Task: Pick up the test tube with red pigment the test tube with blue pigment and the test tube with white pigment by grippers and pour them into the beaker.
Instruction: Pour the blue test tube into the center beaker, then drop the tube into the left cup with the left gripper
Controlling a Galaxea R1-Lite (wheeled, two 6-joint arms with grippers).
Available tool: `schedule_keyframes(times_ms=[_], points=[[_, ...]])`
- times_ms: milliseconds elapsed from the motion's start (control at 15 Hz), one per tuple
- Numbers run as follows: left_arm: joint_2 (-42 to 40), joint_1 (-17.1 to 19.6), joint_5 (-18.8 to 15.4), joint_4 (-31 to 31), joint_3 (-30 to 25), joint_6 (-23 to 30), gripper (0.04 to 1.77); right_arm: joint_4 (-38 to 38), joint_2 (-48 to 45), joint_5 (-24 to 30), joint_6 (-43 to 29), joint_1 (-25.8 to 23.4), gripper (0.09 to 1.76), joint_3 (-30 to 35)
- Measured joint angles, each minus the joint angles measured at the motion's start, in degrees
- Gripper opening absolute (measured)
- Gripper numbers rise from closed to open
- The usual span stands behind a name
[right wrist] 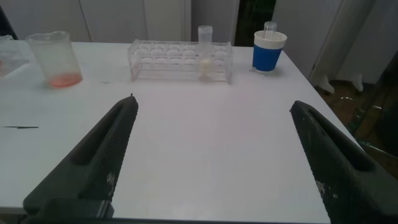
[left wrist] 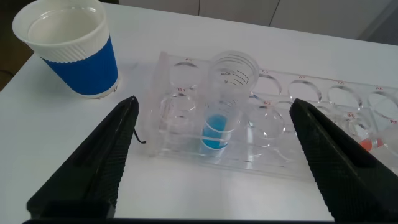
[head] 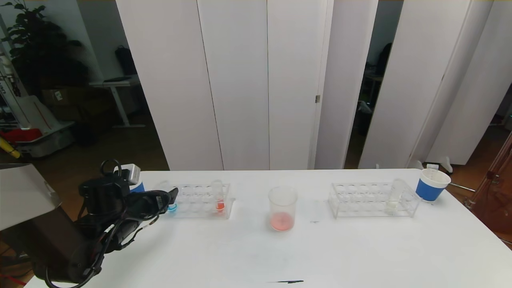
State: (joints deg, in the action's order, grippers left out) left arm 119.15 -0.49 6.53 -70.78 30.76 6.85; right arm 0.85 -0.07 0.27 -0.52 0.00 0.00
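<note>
Head view is showing us the beaker (head: pixel 282 209) standing mid-table with a shallow pool of red-orange liquid already in it, so we are judging the red pour done. A tube with a red residue (head: pixel 219 196) is sitting upright in the left rack (head: pixel 202 201). We are working on the blue step: our left gripper (left wrist: pixel 211 155) is hovering at the rack's near end, jaws spread wide on either side of the test tube with blue pigment (left wrist: pixel 225 102), which is standing in its slot, not yet gripped. A blue paper cup (left wrist: pixel 71 46) is standing just beside that rack. The test tube with white pigment (head: pixel 395 196) is waiting upright in the right rack (head: pixel 374 199), well apart. Our right gripper (right wrist: pixel 211 155) is idling low over the table, fingers apart, holding nothing. Blue and white pours are both remaining.
</note>
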Motion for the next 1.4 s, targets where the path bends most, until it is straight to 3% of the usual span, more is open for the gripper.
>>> schedule_keyframes(times_ms=[333, 933, 1000, 1067, 1133, 1200, 1267, 1333, 1400], points=[[4.6, 1.3, 0.1, -1.0, 4.7, -0.7, 1.74, 0.0, 0.0, 0.0, 0.0, 0.0, 1.75, 0.0], [7.7, 2.3, 0.0, -1.7, 7.2, -0.8, 1.71, 0.0, 0.0, 0.0, 0.0, 0.0, 1.75, 0.0], [7.9, 2.3, -0.1, -1.7, 7.3, -0.8, 1.53, 0.0, 0.0, 0.0, 0.0, 0.0, 1.75, 0.0], [8.1, 2.2, -0.4, -1.7, 7.4, -0.8, 1.23, 0.0, 0.0, 0.0, 0.0, 0.0, 1.75, 0.0], [8.4, 2.0, -1.0, -1.9, 7.5, -0.8, 0.79, 0.0, 0.0, 0.0, 0.0, 0.0, 1.75, 0.0], [8.7, 1.9, -1.1, -2.0, 7.5, -0.7, 0.47, 0.0, 0.0, 0.0, 0.0, 0.0, 1.75, 0.0], [8.8, 1.9, -1.1, -2.1, 7.5, -0.7, 0.43, 0.0, 0.0, 0.0, 0.0, 0.0, 1.75, 0.0], [8.9, 1.9, -1.0, -2.0, 7.6, -0.7, 0.70, 0.0, 0.0, 0.0, 0.0, 0.0, 1.75, 0.0], [9.0, 1.9, -0.9, -1.9, 7.7, -0.7, 0.74, 0.0, 0.0, 0.0, 0.0, 0.0, 1.75, 0.0]])
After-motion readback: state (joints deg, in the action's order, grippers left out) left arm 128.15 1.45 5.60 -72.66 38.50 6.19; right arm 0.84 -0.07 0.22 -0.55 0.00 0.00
